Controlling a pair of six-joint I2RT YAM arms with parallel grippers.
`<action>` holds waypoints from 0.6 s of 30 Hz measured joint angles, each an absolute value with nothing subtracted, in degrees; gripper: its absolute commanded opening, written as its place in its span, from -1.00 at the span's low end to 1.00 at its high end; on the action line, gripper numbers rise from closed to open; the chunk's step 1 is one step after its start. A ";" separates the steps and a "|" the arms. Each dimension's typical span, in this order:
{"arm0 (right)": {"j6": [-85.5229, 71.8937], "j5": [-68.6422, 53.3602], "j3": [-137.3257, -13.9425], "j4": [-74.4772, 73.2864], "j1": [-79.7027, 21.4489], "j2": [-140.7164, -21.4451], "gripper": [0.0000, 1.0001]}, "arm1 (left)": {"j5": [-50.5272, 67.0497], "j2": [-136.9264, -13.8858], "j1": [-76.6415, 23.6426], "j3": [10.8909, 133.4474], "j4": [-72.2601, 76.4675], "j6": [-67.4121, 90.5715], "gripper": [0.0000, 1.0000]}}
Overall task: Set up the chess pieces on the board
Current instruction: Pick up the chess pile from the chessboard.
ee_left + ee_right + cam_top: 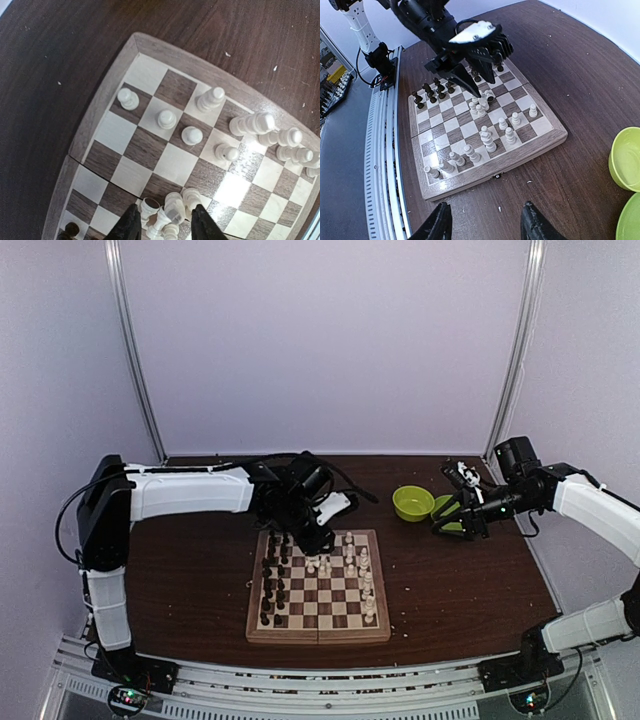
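Left wrist view: our left gripper [167, 220] half-open, gripping nothing; white chess pieces [172, 210] bunched between jaws, on board [101, 107]. We judge dark pieces [432, 92] ranked, whites beyond jaws part-placed, cluster unsorted. Right gripper [487, 220] half-open, empty.

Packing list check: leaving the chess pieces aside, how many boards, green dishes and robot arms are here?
Board: 1
Green dishes: 2
Robot arms: 2
Total: 5
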State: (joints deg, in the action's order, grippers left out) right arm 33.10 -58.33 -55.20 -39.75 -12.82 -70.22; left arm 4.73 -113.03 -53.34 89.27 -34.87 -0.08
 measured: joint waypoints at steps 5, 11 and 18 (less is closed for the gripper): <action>33.10 -58.33 -55.20 -39.86 -12.82 -70.22 -0.06 | 5.41 -116.57 -53.25 89.80 -36.84 0.64 -0.29; 33.12 -58.33 -55.24 -39.97 -12.82 -70.65 -0.06 | 5.58 -116.81 -53.30 90.43 -38.06 1.23 -0.52; 33.19 -58.33 -55.27 -40.36 -12.82 -70.96 -0.06 | 6.66 -117.21 -53.30 90.83 -38.24 1.61 -0.75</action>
State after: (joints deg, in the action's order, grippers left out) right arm 33.19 -58.33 -55.27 -40.36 -12.82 -70.96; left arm 6.66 -117.21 -53.30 90.83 -38.24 1.61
